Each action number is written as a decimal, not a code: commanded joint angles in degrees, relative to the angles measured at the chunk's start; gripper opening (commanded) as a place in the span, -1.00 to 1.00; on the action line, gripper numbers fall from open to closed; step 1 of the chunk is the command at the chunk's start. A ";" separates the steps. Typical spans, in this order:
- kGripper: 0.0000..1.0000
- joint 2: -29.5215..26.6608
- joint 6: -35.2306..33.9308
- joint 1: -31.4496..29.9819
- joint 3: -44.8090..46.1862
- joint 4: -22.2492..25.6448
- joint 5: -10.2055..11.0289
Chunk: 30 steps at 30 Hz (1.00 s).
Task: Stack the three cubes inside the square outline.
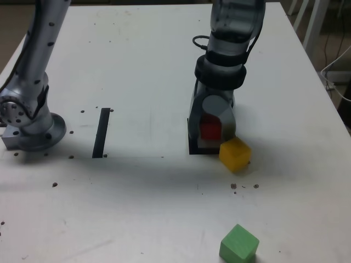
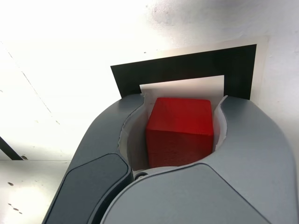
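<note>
Wrist view: gripper (image 2: 180,135) clamped on red cube (image 2: 180,133), jaws snug against both sides, nearly closed. Black square outline (image 2: 187,65) directly beyond the cube, white centre partly visible. Exterior view: gripper (image 1: 211,131) pointing down over square outline (image 1: 193,147), red cube (image 1: 209,129) between the jaws; cannot tell if resting on the table (image 1: 137,66). Yellow cube (image 1: 235,154) just beside the outline on the exterior view's right. Green cube (image 1: 239,244) well apart, near the front edge.
</note>
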 commanded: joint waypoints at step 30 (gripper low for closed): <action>0.99 -4.02 1.33 0.06 1.10 0.52 6.28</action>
